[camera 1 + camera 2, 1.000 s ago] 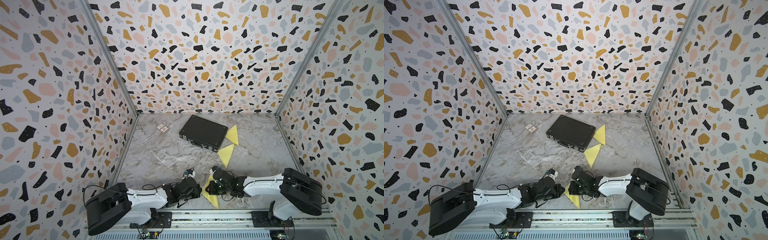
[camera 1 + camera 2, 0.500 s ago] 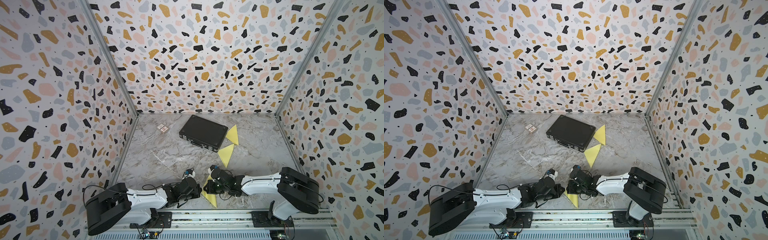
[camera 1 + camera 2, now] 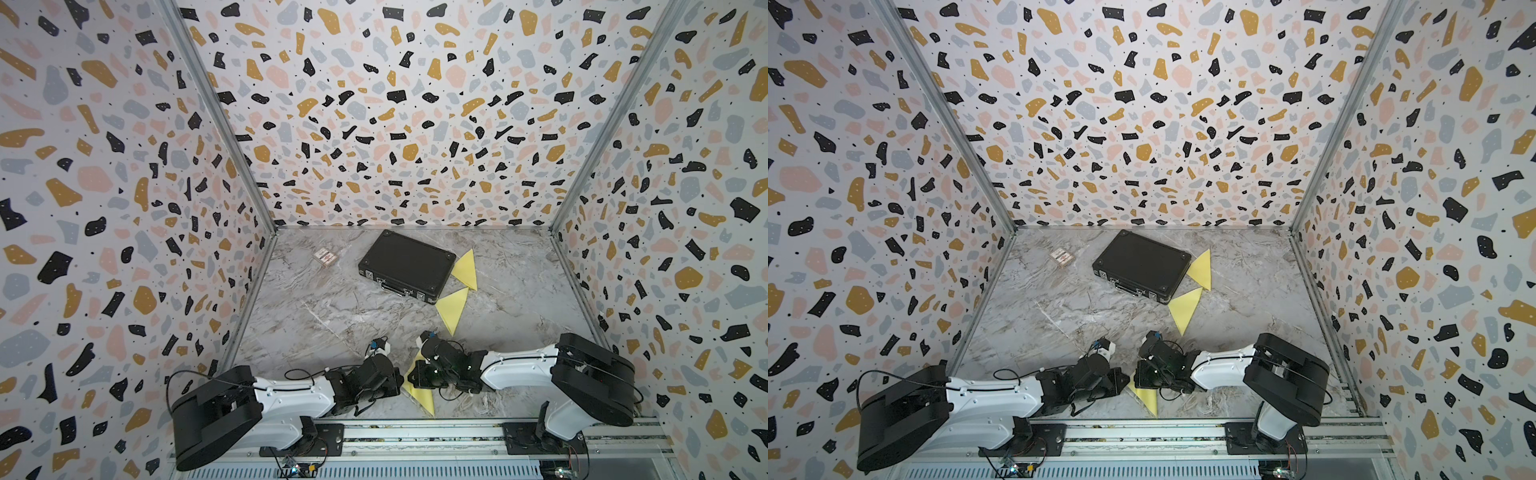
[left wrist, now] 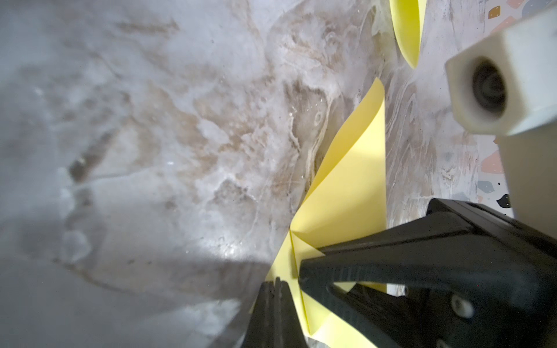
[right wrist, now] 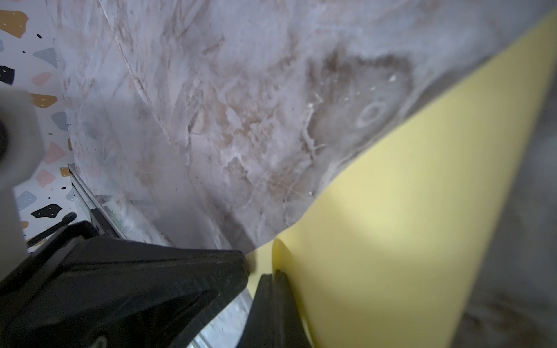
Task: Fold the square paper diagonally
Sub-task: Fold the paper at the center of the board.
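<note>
I see the square yellow paper [image 3: 420, 397] at the near edge of the marble table [image 3: 316, 316], right between my 2 arms; it shows in both top views. It is partly folded: in the left wrist view 1 part of it stands up off the table from a crease. The left gripper [image 4: 275, 284] has its jaws pressed together, tips at the paper's edge. The right gripper [image 5: 275, 275] is closed just as tight, beside a curled fold. Their tips nearly meet. I cannot tell whether either pinches a layer. Farther back lies a black case [image 3: 405, 266], with 2 yellow triangles [image 3: 453, 309] just beside it.
</note>
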